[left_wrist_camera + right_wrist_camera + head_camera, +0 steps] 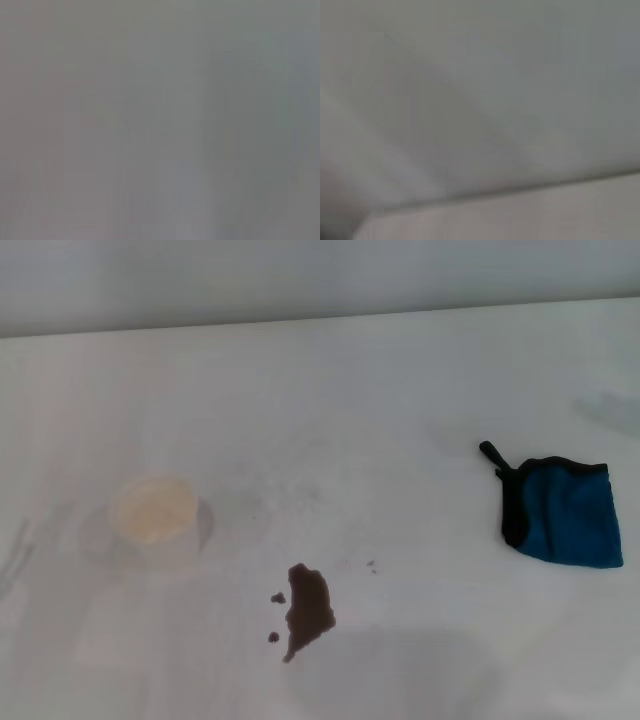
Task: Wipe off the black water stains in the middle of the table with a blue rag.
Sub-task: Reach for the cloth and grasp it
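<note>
Head view shows you the blue rag (565, 512) lying flat toward the right of the white surface (380, 410), its black trim and short loop pointing toward the far left corner of the cloth. It looks soft, light and limp, so expect it to bunch and drape; pinch it through the blue body near the trimmed edge rather than by the thin loop. The black water stains (308, 611) sit nearer the middle, well apart from the rag, with small droplets beside them. A white paper cup (155, 513) stands to the left. Neither gripper appears anywhere, so you cannot see how their jaws stand.
</note>
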Available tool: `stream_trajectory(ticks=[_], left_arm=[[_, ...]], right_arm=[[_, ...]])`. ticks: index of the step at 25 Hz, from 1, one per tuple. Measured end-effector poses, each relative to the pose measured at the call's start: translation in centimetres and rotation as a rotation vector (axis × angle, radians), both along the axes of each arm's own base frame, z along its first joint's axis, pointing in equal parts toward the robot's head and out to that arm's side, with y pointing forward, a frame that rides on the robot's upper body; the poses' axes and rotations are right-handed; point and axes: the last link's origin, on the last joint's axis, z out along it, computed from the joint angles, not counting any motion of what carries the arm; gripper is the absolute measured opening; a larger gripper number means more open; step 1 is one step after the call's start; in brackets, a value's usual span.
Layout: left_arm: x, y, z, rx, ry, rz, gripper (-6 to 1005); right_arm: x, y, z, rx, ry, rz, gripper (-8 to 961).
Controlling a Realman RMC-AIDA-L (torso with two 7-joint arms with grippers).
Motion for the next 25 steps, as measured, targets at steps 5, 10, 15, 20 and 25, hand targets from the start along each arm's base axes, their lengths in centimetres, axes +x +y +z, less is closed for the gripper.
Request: stream_trajectory(ticks=[5, 10, 15, 20, 25], left_arm=[[0.3, 0.5, 0.0, 0.005, 0.018, -0.015, 882], [0.5, 0.9, 0.0, 0.007, 0.028, -0.026, 883], [0.7, 1.4, 0.1, 0.016, 0.034, -0.032, 883], [0.9, 2.0, 0.3, 0.036, 0.054, -0.037, 883], [0.7, 2.5, 1.1, 0.091, 0.055, -0.011, 882]], right_arm=[[-3.5, 1.7, -1.4, -0.133, -0.219, 0.007, 663], [-5.8, 2.9, -3.6, -0.222, -0.435, -0.030, 662], [-7.1, 3.9, -6.8, -0.318, -0.620, -0.070, 662], [-8.5, 4.4, -10.0, -0.385, -0.721, -0.053, 662], [-9.5, 4.7, -12.7, -0.421, -0.774, -0.067, 662]])
